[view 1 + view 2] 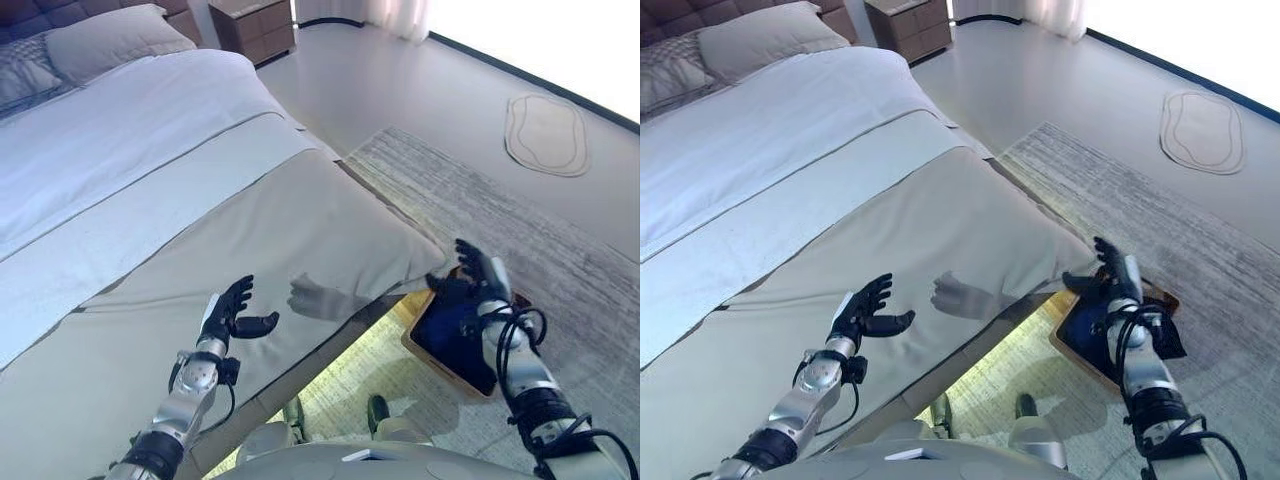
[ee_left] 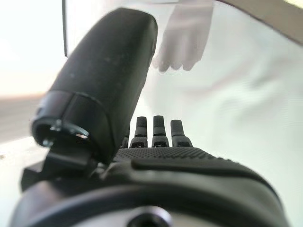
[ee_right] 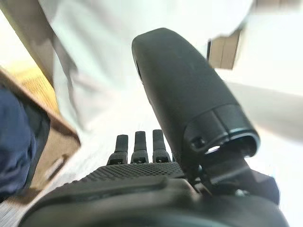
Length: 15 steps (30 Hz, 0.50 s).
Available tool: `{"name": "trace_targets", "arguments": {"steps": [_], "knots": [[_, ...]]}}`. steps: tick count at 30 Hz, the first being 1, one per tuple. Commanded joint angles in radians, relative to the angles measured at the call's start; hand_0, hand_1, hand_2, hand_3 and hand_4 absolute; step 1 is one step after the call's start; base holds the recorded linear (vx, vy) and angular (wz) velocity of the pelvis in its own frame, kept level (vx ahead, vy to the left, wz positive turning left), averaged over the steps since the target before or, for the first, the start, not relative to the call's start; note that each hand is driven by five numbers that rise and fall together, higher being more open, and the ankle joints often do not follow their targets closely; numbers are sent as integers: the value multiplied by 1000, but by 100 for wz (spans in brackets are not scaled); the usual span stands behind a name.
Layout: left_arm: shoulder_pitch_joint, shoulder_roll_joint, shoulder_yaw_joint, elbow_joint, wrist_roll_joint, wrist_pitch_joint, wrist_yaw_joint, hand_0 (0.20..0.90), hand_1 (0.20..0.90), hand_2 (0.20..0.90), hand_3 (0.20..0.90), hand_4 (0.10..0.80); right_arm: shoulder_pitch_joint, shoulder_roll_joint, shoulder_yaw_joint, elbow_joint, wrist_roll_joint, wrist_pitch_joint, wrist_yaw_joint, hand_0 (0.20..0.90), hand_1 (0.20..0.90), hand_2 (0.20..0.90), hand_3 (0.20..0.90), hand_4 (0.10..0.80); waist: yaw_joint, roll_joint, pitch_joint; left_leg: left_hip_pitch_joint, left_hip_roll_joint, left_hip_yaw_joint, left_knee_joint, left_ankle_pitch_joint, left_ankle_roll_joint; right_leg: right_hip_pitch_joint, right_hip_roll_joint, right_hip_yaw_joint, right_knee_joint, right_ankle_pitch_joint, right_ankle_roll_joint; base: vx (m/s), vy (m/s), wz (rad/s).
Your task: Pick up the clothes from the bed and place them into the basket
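A dark blue garment (image 1: pixel 455 330) already lies in the basket (image 1: pixel 425 350) under the open, empty right hand (image 1: pixel 478 268), while only a grey shadow lies on the bed (image 1: pixel 150 200) just ahead of the open, empty left hand (image 1: pixel 232 312).

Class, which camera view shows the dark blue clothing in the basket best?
The left eye view: the dark blue clothing lies in the basket beside the right hand. The right eye view shows more of it hidden behind the arm; the right wrist view catches only an edge; the left wrist view shows none.

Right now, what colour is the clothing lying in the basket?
Dark navy blue clothing fills the wooden basket; the left eye view shows it best.
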Motion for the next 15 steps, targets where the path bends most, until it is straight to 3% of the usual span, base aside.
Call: {"name": "trace_targets", "arguments": {"steps": [1,15], "knots": [[-55,2,44,6,61,-103,-4,900,900,900,900,800,-23,-35,-6,-58,-97,-107,-21,900,900,900,900,800,15,-15,-89,43,-18,-31,39,-126,6,-26,28,-82,60,-58,-25,1,65,19],[2,19,59,48,136,-71,-94,900,900,900,900,800,24,12,69,61,-143,-50,-2,900,900,900,900,800,94,-21,-85,22,-38,-130,54,-128,13,-7,2,-155,88,-93,-22,22,20,19]]}}
